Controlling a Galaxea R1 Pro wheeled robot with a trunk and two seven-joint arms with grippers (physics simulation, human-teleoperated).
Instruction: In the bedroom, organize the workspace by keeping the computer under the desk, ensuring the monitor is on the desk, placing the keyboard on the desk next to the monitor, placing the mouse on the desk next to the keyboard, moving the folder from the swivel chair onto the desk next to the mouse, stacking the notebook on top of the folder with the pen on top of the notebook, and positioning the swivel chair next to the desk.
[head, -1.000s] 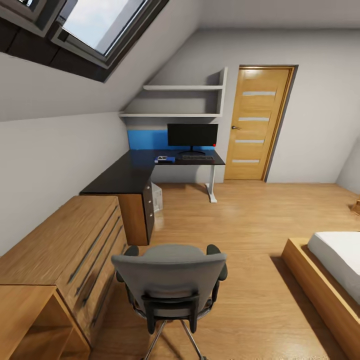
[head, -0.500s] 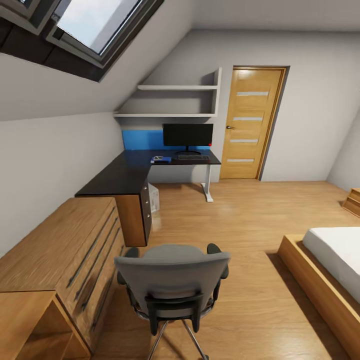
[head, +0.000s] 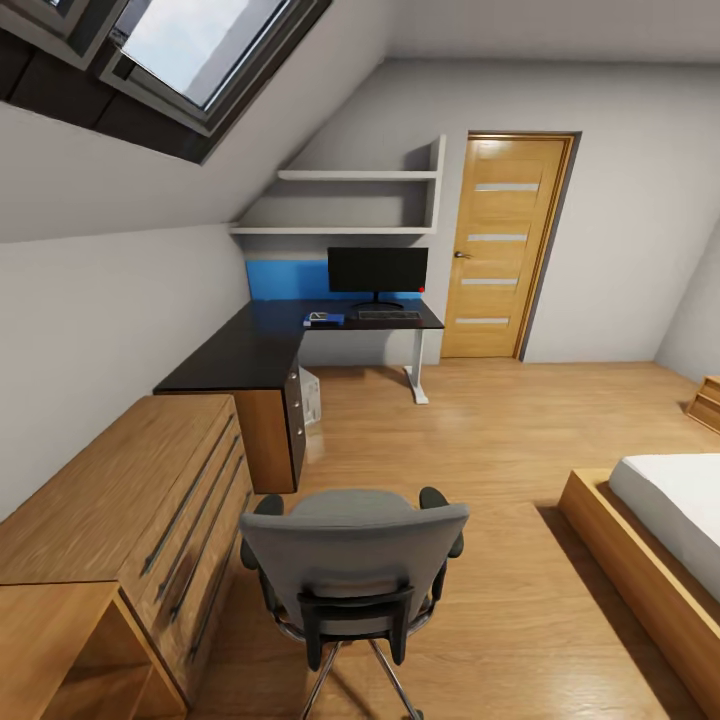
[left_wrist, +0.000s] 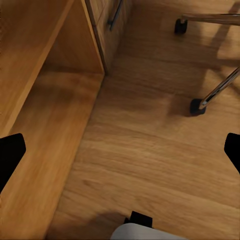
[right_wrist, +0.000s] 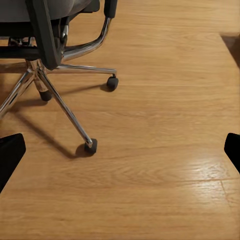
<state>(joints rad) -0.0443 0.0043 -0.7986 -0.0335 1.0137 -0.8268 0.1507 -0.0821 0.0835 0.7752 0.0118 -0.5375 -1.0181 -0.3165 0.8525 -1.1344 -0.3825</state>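
Standing in the foreground of the head view, the swivel chair (head: 352, 565) has its grey back toward the camera, well apart from the desk (head: 262, 345) at the far wall of the bedroom. Its seat is partly hidden behind the backrest. The monitor (head: 377, 271) stands upright on the desk's far wing before the blue back panel, with the keyboard (head: 388, 314) lying in front of it. Just beside the keyboard, toward the desk's corner, lies the folder (head: 324, 320) with a dark flat thing on top, too small to tell apart. The computer (head: 310, 395) sits on the floor under the desk, next to the dark drawer unit. Light oak drawers (head: 150, 520) line the wall beside the chair, and a bed (head: 665, 530) lies across the room.

The left hand (left_wrist: 120, 150) has its fingers spread wide over bare floor near the oak drawers and two chair casters. The right hand (right_wrist: 120, 150) is likewise wide apart, holding nothing, above the floor beside the chair's chrome base (right_wrist: 60, 95).
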